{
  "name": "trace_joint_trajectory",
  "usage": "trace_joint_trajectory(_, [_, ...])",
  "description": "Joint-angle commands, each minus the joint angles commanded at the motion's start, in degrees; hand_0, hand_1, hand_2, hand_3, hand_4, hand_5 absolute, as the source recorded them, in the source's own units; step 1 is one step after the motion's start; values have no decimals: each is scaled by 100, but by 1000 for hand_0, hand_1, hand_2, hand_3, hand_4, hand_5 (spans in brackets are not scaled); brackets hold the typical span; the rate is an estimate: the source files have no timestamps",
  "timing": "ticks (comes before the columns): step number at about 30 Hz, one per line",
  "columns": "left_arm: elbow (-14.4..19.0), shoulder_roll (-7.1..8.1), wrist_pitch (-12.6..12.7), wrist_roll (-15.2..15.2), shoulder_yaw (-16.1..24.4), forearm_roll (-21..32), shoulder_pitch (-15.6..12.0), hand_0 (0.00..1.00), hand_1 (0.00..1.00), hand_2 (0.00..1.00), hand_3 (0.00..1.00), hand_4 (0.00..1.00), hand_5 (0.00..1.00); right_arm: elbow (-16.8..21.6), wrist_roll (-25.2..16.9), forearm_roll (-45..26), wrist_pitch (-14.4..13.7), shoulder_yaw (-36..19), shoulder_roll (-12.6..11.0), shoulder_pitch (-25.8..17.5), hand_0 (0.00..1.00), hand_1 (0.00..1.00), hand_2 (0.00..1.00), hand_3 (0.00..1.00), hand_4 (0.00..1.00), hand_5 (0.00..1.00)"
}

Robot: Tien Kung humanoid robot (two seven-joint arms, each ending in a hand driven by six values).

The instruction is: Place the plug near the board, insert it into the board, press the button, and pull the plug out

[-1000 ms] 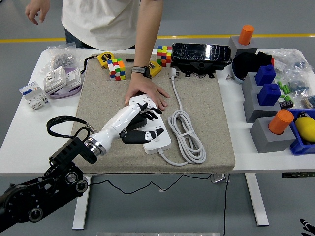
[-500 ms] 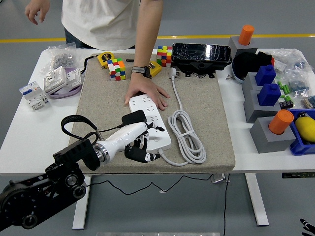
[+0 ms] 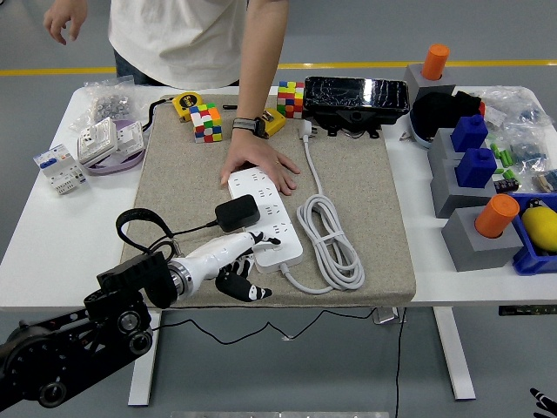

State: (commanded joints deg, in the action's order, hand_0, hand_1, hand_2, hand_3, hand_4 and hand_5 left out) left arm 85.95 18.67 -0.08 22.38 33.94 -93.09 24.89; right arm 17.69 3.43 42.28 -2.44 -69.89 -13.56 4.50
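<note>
A white power strip [image 3: 277, 222] lies on the beige mat [image 3: 365, 174]. A black plug block [image 3: 237, 212] stands on the strip's left side and looks seated in a socket. Its black cable [image 3: 139, 223] loops away to the left. My left hand [image 3: 242, 265] is just off the strip's near left corner, mostly closed, index finger pointing out, and holding nothing. That fingertip [image 3: 272, 240] is over the top of the strip's near end. A person's hand [image 3: 259, 160] lies flat on the strip's far end. A black sliver of my right arm [image 3: 543, 401] shows at the bottom right corner.
The strip's white cord [image 3: 332, 237] lies coiled to its right, its plug [image 3: 305, 130] at the far end. Colour cubes [image 3: 206, 122] [image 3: 291, 98], a tape measure [image 3: 185, 105] and a black box [image 3: 355, 95] line the back. Grey blocks with blue and orange pieces [image 3: 475, 167] stand on the right.
My left hand has drawn back off the strip toward the near left, uncovering the black plug, which stays on the strip. The person's hand has not moved.
</note>
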Motion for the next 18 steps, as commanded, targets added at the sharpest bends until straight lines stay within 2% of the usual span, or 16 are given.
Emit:
trace_joint_trajectory(7, [-112,-43,-51,37,-79,-2,87,70,87,133,891,769,171,-3,4,4,1,-30,2,-10,525,624,607,546,883,405])
trace_joint_trajectory(14, [-161,-81,-102,246,-141,-148,131,70,87,133,886,750,171,1,2,7,-1,-46,6,-15,525,624,606,547,883,405])
trace_joint_trajectory(15, [-156,-82,-115,272,-141,-143,129,69,87,132,836,716,185,1,2,9,0,-48,7,-16,525,624,606,546,883,406])
trace_joint_trajectory(18, [-150,-79,-173,338,-135,-114,112,69,87,132,836,716,185,-3,3,10,0,-52,12,-19,525,624,606,546,883,406])
